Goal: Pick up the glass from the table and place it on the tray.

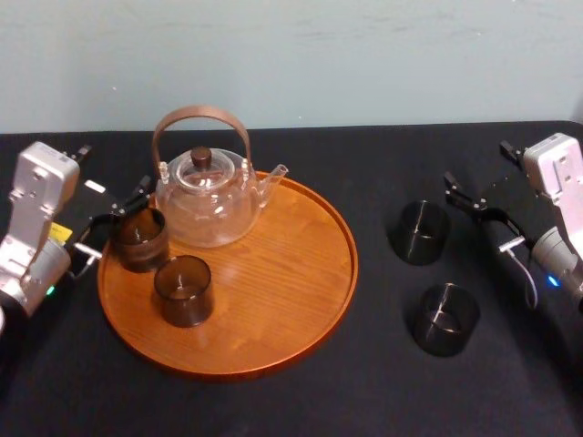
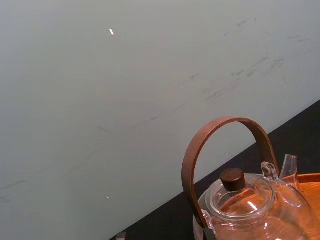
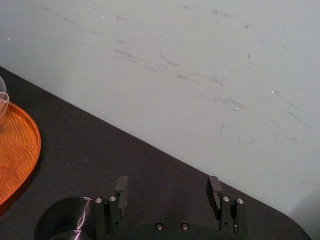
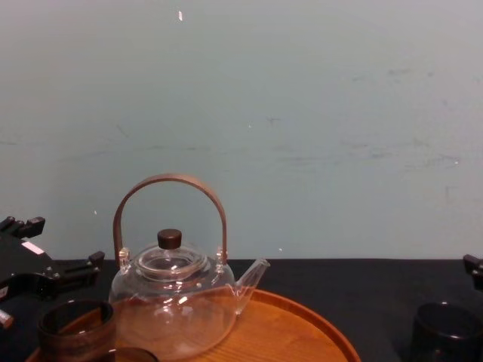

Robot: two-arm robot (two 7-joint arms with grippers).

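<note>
Left pincer [image 1: 127, 202] over the left edge of the tray [image 1: 282, 273]. Stands open, with nothing held. Just under and in front of it, upright on the tray, the first glass [image 1: 138, 240]; whether touching the pincer, impossible to tell. A little nearer the robot from there, also upright on the tray and clear of the pincer, the second glass [image 1: 183, 291]. Directly to that pincer's right, at the back of the tray, the clear teapot [image 1: 208, 205] with its brown arched handle, just beside the first glass.

Right pincer [image 3: 167, 185] over the black tabletop [image 1: 383, 164], well to the right of the tray. Gapes wide, with nothing in the gap. Just to its left, upright on the tabletop, the third glass [image 1: 422, 233], close by one side of the pincer but outside the gap. Nearer the robot from that pincer, also upright on the tabletop, the fourth glass [image 1: 445, 320], apart from the third. Both of these well apart from the tray.
</note>
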